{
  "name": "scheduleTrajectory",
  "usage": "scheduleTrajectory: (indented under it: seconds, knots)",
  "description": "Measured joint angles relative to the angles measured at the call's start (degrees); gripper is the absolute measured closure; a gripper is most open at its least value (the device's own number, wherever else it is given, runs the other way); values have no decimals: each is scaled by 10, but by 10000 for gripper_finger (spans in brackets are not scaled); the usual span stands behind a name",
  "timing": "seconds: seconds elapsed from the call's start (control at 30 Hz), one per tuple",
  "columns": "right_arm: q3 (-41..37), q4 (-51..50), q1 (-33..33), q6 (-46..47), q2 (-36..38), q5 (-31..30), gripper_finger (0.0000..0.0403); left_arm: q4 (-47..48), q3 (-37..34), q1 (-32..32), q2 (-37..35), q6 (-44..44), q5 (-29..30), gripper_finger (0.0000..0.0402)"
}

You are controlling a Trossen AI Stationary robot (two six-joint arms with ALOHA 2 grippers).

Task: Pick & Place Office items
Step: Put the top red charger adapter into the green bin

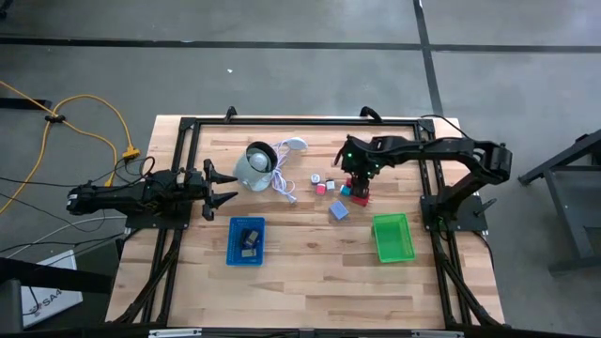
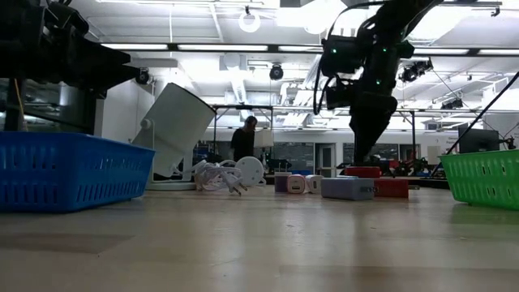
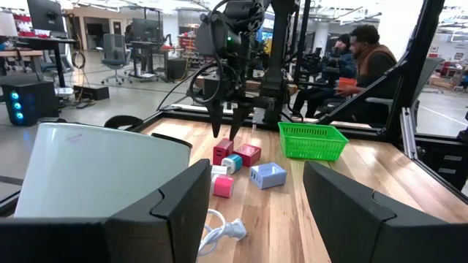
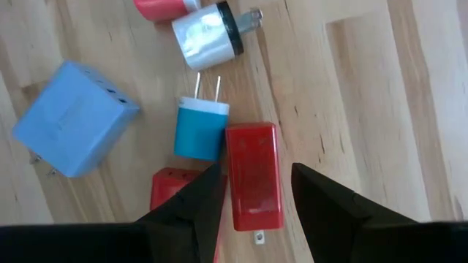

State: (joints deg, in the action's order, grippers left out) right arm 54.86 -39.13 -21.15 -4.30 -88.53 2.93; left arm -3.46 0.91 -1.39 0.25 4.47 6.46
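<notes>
Butcher-block table (image 1: 300,272) was cluttered — our right gripper (image 4: 252,191) hung parted, ungripped, straddling the red block (image 4: 252,175), teal block (image 4: 199,129) touching beside one finger. We'd drop straight down, squeeze red only. Left gripper (image 1: 223,185) waited, half open.

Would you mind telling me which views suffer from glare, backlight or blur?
Low view: bright ceiling lights leave the right gripper a dark silhouette, and the near table is soft. Left wrist view: the near white round object looks blurred. Right wrist view: evenly lit, red block sharp.
</notes>
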Motion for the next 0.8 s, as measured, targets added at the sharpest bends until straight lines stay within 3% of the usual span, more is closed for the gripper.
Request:
scheduleTrajectory:
  seconds: [0.8]
  knots:
    - [-35, 46, 2, 11, -3, 6, 250, 0, 0, 0, 0, 0, 0, 189]
